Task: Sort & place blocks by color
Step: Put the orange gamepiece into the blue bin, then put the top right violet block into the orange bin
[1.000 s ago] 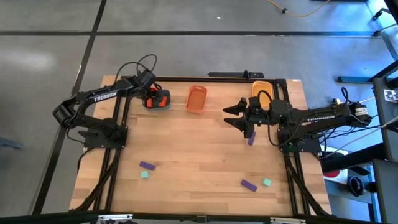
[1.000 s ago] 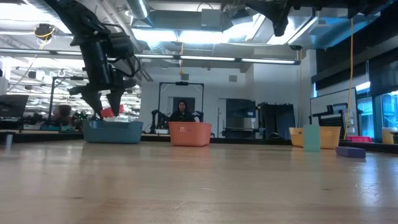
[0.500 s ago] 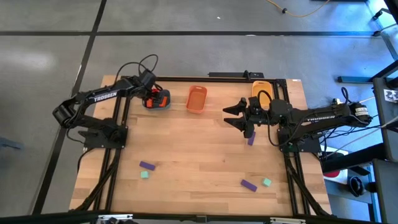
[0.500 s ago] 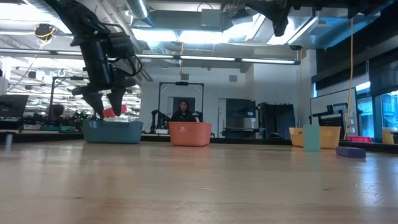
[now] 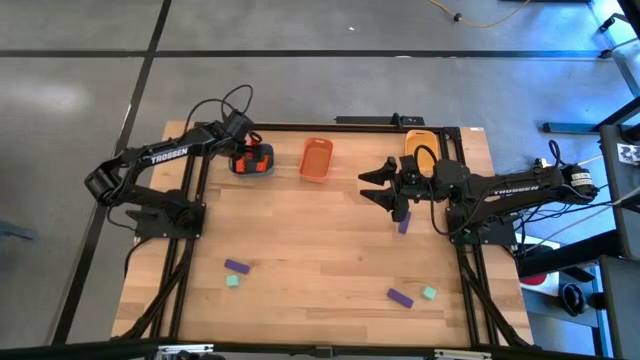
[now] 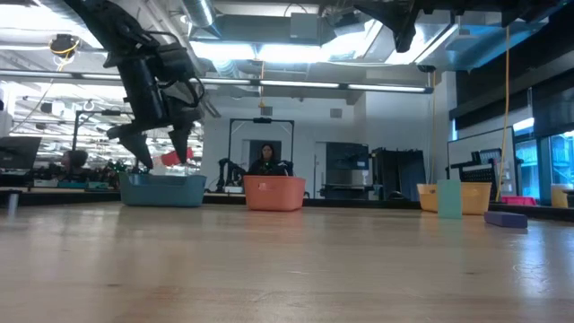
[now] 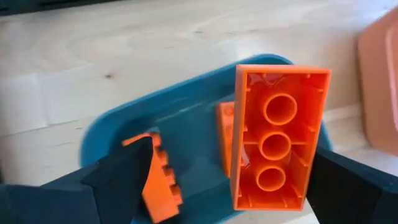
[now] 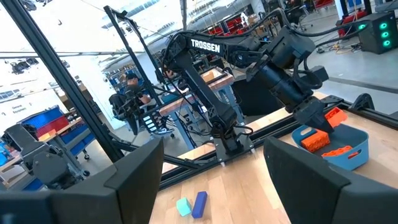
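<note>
Orange bricks [image 7: 277, 137] fill the blue-grey tray [image 5: 252, 160], one dropping from the left gripper [image 6: 160, 146], fingers apart. The right gripper [image 5: 378, 185] hovers mid-tabletop, fingers apart, empty. Three purple bricks [image 5: 236, 266] and two mint cubes [image 5: 232, 281] remain unsorted on the tabletop [image 5: 320, 250].

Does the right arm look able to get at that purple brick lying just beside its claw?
Probably yes. The right gripper hangs open close to the purple brick, and the bare table around it leaves the way free.

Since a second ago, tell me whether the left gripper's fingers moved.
Yes. The left gripper has spread its fingers wider above the blue-grey tray, releasing an orange-red brick.
</note>
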Tool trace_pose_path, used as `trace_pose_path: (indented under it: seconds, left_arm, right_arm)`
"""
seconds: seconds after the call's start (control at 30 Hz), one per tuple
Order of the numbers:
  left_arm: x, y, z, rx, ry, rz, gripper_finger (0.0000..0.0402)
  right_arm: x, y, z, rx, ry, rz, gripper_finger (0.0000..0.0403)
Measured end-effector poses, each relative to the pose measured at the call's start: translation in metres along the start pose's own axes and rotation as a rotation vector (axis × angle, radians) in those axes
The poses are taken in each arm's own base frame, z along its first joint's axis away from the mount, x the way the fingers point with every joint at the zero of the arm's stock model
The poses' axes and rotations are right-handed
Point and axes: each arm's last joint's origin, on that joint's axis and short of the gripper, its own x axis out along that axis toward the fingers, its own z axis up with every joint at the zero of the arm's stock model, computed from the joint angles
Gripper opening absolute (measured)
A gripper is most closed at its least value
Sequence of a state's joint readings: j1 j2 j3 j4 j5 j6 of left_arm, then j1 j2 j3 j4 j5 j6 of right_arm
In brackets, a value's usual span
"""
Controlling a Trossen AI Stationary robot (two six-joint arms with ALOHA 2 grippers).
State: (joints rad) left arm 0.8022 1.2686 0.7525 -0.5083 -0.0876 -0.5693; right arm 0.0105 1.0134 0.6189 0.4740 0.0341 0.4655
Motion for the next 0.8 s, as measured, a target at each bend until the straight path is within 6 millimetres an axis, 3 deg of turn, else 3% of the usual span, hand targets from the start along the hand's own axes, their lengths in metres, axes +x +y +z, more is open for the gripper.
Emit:
trace_pose_path:
  seconds: [0.2,0.6,0.8]
  left_arm:
    - [-0.001,-0.008,0.002,-0.028,-0.02,-0.084,0.0368]
    - [-0.003,-0.012,-0.018,-0.072,0.038,0.067,0.0362]
    - [-0.002,-0.016,-0.013,-0.147,-0.055,0.074,0.0361]
  right_arm:
    - [0.0,0.0,0.0,0.0,0.0,0.0,0.028]
    - [0.0,0.0,0.0,0.016,-0.003,-0.005,0.028]
    - [0.0,-0.004,0.002,0.086,-0.067,-0.122,0.028]
